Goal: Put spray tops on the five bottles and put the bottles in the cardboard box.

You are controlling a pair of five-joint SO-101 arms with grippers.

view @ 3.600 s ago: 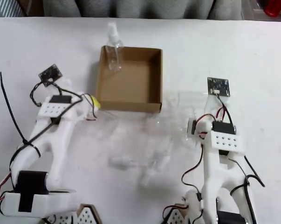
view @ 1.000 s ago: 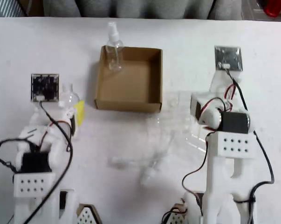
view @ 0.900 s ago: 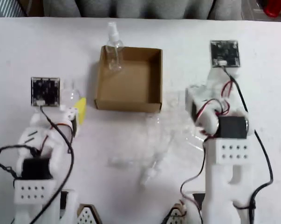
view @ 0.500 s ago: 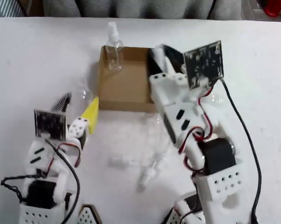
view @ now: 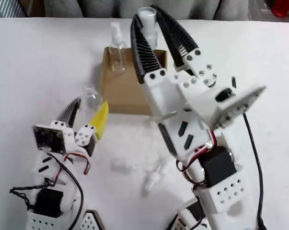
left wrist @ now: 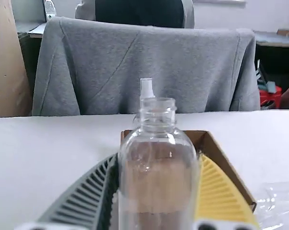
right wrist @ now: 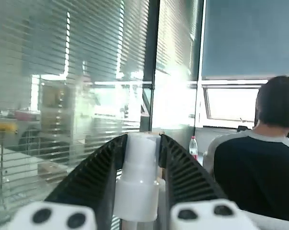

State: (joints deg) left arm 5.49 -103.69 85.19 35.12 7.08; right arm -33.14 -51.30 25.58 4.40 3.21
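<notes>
My right gripper is raised high over the cardboard box and is shut on a white spray top. In the right wrist view the spray top stands upright between the black fingers. Lower left, my left gripper, with one grey and one yellow finger, is shut on a clear, topless bottle. The left wrist view has that bottle upright with its neck open and the box behind it. A bottle with a spray top stands at the box's far wall.
A loose spray top lies on the white table in front of the box, between the arms, with faint clear plastic pieces beside it. A grey-covered chair back stands past the table's far edge.
The right arm has swung up and left, lifting the spray top high over the box. The left arm has drawn back and tilted, its bottle still in the gripper.
</notes>
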